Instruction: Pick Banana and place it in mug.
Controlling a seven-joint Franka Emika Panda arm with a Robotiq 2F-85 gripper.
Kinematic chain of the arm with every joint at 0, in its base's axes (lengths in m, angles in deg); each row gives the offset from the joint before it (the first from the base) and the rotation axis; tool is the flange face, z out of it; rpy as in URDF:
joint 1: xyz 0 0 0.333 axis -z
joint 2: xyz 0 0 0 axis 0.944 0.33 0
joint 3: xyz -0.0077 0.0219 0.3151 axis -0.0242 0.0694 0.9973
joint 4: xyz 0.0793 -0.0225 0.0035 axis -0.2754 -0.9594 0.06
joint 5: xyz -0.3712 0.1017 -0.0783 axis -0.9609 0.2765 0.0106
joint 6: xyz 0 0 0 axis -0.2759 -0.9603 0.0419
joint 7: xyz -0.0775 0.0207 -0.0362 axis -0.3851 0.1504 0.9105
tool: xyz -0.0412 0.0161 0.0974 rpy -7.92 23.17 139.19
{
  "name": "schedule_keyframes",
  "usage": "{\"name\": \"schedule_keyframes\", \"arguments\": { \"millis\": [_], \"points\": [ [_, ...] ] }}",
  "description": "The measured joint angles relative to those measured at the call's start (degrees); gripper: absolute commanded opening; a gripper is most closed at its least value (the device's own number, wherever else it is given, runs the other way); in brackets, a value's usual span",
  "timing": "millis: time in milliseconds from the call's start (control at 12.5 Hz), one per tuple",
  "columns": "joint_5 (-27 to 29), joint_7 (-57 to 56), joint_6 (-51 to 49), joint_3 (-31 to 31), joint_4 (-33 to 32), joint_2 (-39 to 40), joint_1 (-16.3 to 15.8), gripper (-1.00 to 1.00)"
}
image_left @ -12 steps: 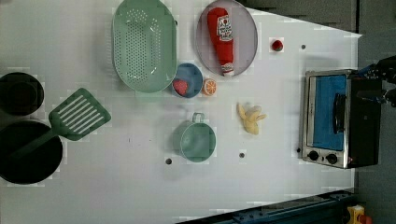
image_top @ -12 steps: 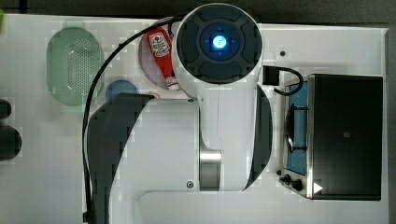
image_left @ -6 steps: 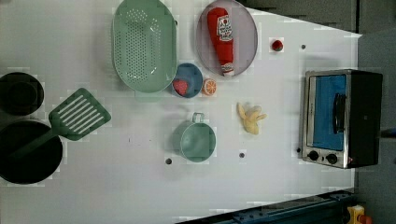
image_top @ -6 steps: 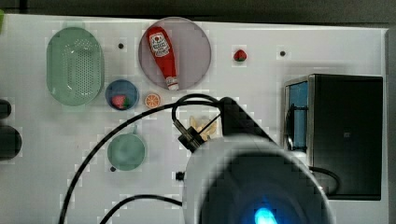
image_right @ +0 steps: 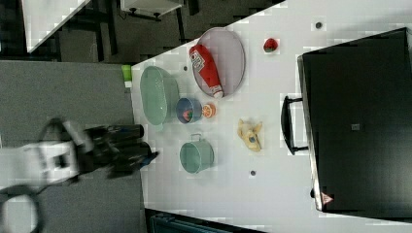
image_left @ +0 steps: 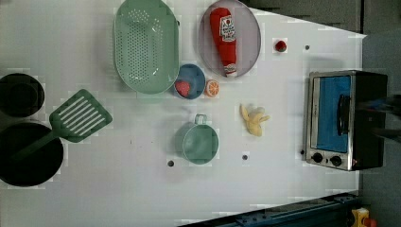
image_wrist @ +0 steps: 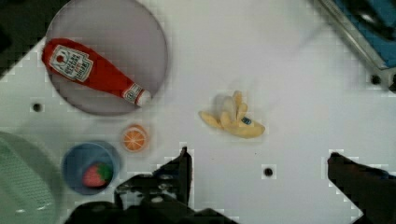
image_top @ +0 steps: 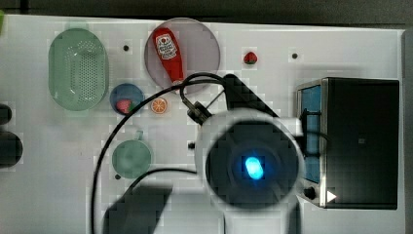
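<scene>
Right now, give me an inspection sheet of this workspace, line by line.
Surface: white table, dry, with small dark holes.
Job's things: banana lies part peeled on the table between the mug and the toaster oven; the mug is upright and empty.
Clutter: colander; ketchup bottle on a grey plate; blue bowl holding a strawberry; orange slice; second strawberry; green spatula; black pans.
Grippers: gripper open, above the table, short of the banana.
Cables: black cable looping from the arm.
Surroundings: grey floor.
</scene>
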Motion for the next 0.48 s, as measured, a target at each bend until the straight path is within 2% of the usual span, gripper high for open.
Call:
{"name": "schedule_keyframes", "arguments": {
  "millis": [240,480],
  "points": [
    [0.5,-4.7,7.1,0.0,-8.3,7.5,0.3,1.0],
    [1.2,-8.7,14.8,-2.2,-13.5,14.2,0.2,1.0]
  ]
}}
